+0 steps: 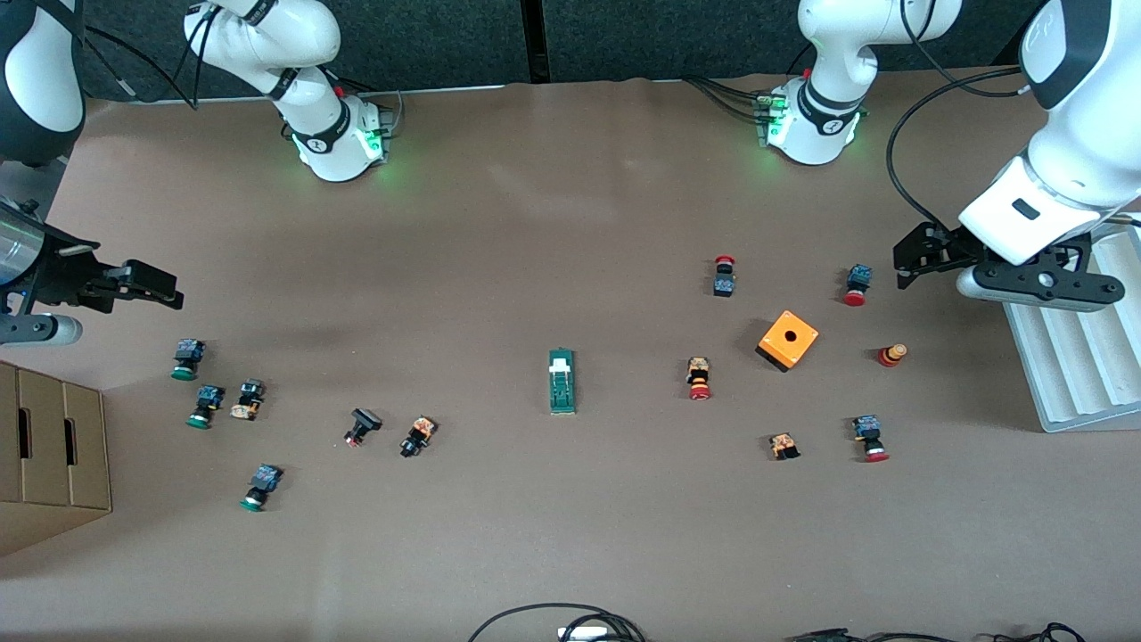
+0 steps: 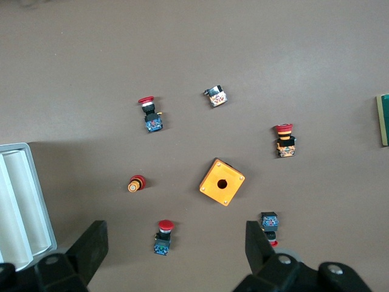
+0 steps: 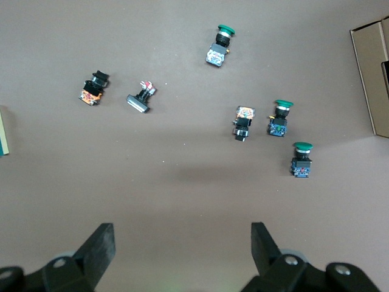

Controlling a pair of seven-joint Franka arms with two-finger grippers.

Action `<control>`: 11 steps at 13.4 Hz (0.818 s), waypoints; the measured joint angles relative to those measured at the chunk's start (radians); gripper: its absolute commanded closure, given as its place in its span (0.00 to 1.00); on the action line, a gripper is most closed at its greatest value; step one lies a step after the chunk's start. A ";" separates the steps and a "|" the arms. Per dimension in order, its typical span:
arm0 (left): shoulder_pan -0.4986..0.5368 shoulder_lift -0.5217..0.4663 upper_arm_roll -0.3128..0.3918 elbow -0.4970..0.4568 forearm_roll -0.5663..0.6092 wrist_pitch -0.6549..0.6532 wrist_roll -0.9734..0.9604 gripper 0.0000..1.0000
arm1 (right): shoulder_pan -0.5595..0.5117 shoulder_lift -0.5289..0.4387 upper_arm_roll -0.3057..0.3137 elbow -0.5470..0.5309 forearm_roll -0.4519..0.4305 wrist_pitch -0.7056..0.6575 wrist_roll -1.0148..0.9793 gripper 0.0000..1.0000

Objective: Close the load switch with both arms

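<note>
Even overhead light, soft shadows, edges perhaps slightly blurred.

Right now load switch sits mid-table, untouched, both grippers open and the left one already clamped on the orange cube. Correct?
Not quite. The left gripper holds nothing: its open fingers hang above the table, apart from the orange cube, as the left wrist view shows. The load switch lies untouched and the right gripper is open.

Brown table (image 1: 570,223). Dark-green load switch (image 1: 562,382) with a white tab. Orange cube (image 1: 788,340) with a black hole. White arms with black bands; black left gripper (image 1: 923,254) and right gripper (image 1: 147,285). Red-capped buttons (image 1: 725,275); green-capped buttons (image 1: 187,358). Tan cardboard box (image 1: 49,464). Pale grey ribbed tray (image 1: 1083,357).
</note>
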 measured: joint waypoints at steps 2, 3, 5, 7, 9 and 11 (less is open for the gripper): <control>0.000 0.000 0.000 0.000 0.000 0.000 0.000 0.00 | 0.000 0.000 0.000 0.000 0.000 0.000 0.000 0.00; 0.000 0.000 0.000 0.000 0.000 -0.001 0.000 0.00 | 0.000 0.000 0.000 0.000 0.000 0.000 0.000 0.00; 0.000 0.000 0.000 0.000 0.000 -0.013 0.000 0.00 | 0.000 0.000 0.000 0.000 0.000 0.000 0.000 0.00; 0.001 0.000 0.000 0.000 0.000 -0.018 0.000 0.00 | 0.000 0.000 0.000 0.000 0.000 0.000 0.000 0.00; 0.001 0.000 0.001 0.000 0.000 -0.019 0.000 0.00 | 0.001 0.000 0.000 0.000 0.000 0.000 0.000 0.00; 0.001 0.000 0.001 0.000 0.000 -0.019 0.000 0.00 | 0.001 0.000 0.000 0.000 0.000 0.000 0.000 0.00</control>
